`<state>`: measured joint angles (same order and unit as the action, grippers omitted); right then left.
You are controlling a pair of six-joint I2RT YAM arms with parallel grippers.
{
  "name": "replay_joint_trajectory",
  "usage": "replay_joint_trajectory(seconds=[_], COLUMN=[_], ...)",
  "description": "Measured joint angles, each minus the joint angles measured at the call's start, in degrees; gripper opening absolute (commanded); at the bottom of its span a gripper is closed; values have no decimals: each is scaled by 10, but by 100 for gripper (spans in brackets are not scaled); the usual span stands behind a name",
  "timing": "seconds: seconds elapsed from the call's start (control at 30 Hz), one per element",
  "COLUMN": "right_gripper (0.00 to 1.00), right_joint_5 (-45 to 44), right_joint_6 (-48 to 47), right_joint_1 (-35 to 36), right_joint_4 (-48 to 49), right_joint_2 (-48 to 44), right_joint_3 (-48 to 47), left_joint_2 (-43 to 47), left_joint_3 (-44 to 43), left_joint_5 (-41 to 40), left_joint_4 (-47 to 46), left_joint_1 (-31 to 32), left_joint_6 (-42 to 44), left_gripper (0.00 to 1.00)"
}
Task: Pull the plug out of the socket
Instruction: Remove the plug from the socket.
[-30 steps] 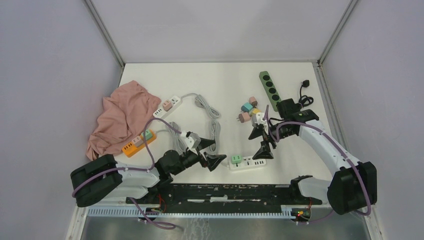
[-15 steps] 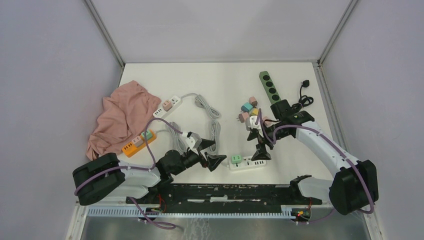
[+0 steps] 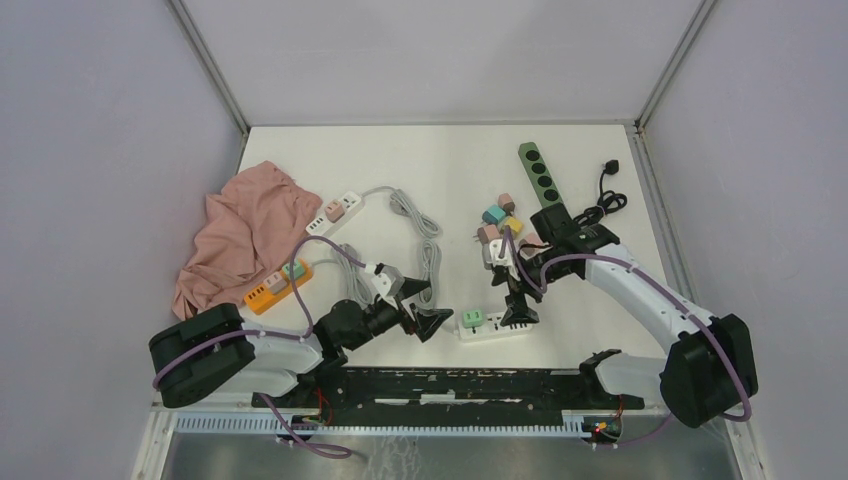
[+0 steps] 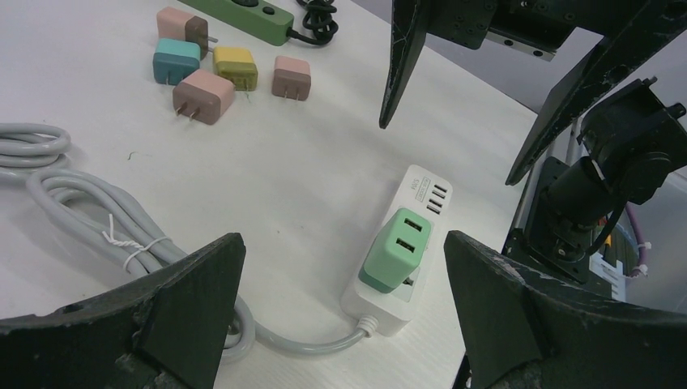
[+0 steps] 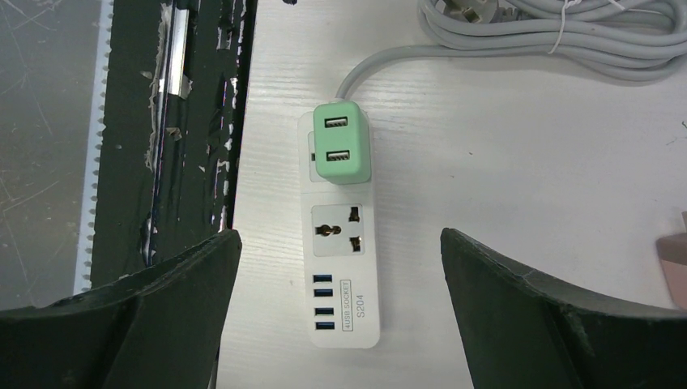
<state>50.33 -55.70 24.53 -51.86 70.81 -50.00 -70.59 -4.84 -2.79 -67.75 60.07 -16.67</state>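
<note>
A mint-green plug [image 3: 472,318] sits in a white socket strip [image 3: 496,328] with a grey cable, near the table's front edge. The plug shows in the left wrist view [image 4: 394,248] and in the right wrist view [image 5: 342,151], seated at the strip's cable end. The strip [image 4: 425,194] [image 5: 342,284] has one free outlet and several blue USB ports. My left gripper [image 3: 425,305] is open, just left of the plug, empty. My right gripper [image 3: 512,292] is open above the strip's right end, jaws either side of it, empty.
Loose plugs [image 3: 497,222] in teal, yellow, pink and brown lie behind the strip. A green strip [image 3: 537,180] lies at the back right. An orange strip [image 3: 277,284] and a white one [image 3: 336,211] lie beside a pink cloth [image 3: 243,232]. The coiled grey cable [image 3: 428,250] lies at centre.
My right gripper has moved slightly lower over the white socket strip. My left gripper has barely moved. The plug stays seated.
</note>
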Motion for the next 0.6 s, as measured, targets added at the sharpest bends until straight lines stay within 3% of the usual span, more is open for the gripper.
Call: replay_joint_trajectory(seconds=[0.6], right_gripper=[100], right_joint_5=[-75], right_joint_6=[71], right_joint_1=[89], right_joint_4=[78], right_joint_2=[24], right_joint_3=[11], left_joint_2=[-1], left_joint_3=[9], left_joint_5=[-19], left_joint_4=[4], left_joint_1=[-3], left_joint_6=[1], left_gripper=[100])
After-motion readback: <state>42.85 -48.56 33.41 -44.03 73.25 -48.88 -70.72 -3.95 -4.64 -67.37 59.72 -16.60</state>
